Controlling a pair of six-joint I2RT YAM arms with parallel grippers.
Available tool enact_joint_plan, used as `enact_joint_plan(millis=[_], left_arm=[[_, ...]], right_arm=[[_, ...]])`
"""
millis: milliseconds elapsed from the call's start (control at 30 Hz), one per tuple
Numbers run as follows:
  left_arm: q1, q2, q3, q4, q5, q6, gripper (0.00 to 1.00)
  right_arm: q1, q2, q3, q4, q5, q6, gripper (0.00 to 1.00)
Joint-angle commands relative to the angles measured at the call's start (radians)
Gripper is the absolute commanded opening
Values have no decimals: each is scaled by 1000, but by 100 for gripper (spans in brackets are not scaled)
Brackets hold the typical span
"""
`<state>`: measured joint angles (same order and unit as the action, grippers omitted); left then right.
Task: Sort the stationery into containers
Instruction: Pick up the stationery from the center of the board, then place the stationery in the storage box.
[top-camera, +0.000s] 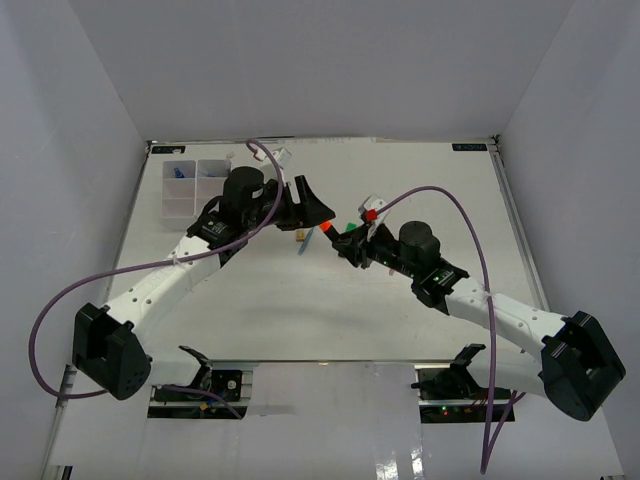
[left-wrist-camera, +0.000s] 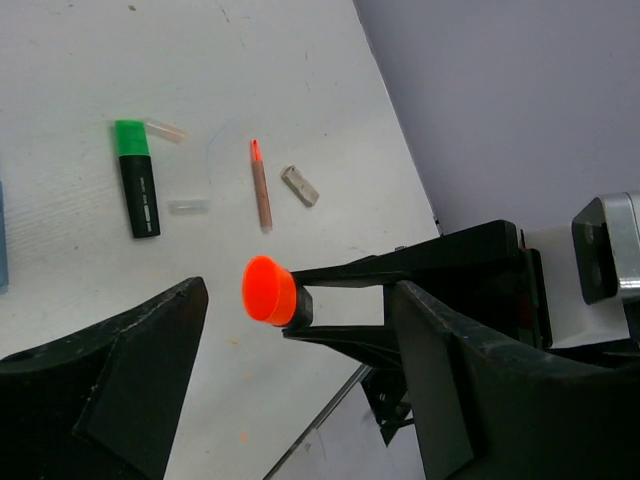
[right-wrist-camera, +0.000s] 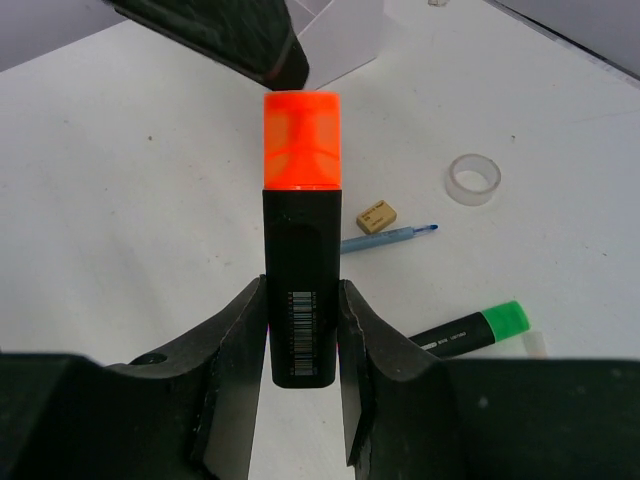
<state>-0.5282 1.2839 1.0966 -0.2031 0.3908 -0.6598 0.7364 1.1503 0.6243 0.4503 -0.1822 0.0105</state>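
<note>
K: The right gripper (right-wrist-camera: 303, 335) is clamped on the orange-capped highlighter (right-wrist-camera: 300, 240). It pinches the black barrel low, cap end sticking out. The highlighter is off the table (top-camera: 400, 180), mid-air near the centre.

M: The left gripper (left-wrist-camera: 298, 300) is spread wide. Its wrist view puts the orange cap between its fingers, touching neither. Reads as a hand-over.

K: Agreed. The organiser tray (top-camera: 178, 203) sits at the far left, on the left arm's side, well apart from the highlighter. Passing it makes sense.

M: For a clean pass, left should slide further on so its pads land on the barrel, not the cap. The cap is round and looks slick. Likely to twist.

K: The free barrel between cap and right's fingers is short. Tight fit. Left needs to close square on the broad sides.

M: Order matters: left closes fully first, then right lets go. Otherwise it drops near the green-capped highlighter (right-wrist-camera: 470, 330) and tape ring (right-wrist-camera: 473, 178).

K: Which compartment?

M: Can't tell. One holds something blue, rest unclear.
</note>
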Motion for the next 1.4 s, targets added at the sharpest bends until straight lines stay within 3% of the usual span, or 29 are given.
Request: enact_joint_plan(millis=[0, 267, 400, 567, 667, 833, 933, 967, 1100, 1200, 1367], left_arm=[[-56, 12, 57, 8, -84, -9, 84], [-110, 57, 83, -25, -152, 12, 55], [-118, 72, 89, -28, -150, 11, 32], [-122, 88, 92, -28, -142, 12, 11], [-122, 75, 85, -32, -177, 25, 4], [-95, 20, 82, -79, -351, 92, 4], [26, -15, 62, -100, -375, 106, 4], [122, -38, 45, -101, -375, 109, 4], [344, -63, 34, -104, -457, 147, 4], [555, -34, 51, -79, -428, 147, 4], [713, 55, 94, -29, -429, 138, 4]], right_arm=[[8, -26, -5, 73, -40, -18, 11], [9, -27, -6, 79, -22, -18, 12], [8, -26, -6, 87, -10, -18, 12], [8, -17, -8, 96, 0, -18, 15], [8, -11, -9, 88, 10, -18, 34], [8, -24, -28, 74, 59, -12, 84], [6, -38, -41, 48, 87, 8, 97], [6, -43, -43, 39, 92, 8, 98], [8, -54, -60, 8, 107, 11, 98], [6, -66, -86, 7, 119, 20, 96], [6, -73, -101, 5, 121, 8, 96]])
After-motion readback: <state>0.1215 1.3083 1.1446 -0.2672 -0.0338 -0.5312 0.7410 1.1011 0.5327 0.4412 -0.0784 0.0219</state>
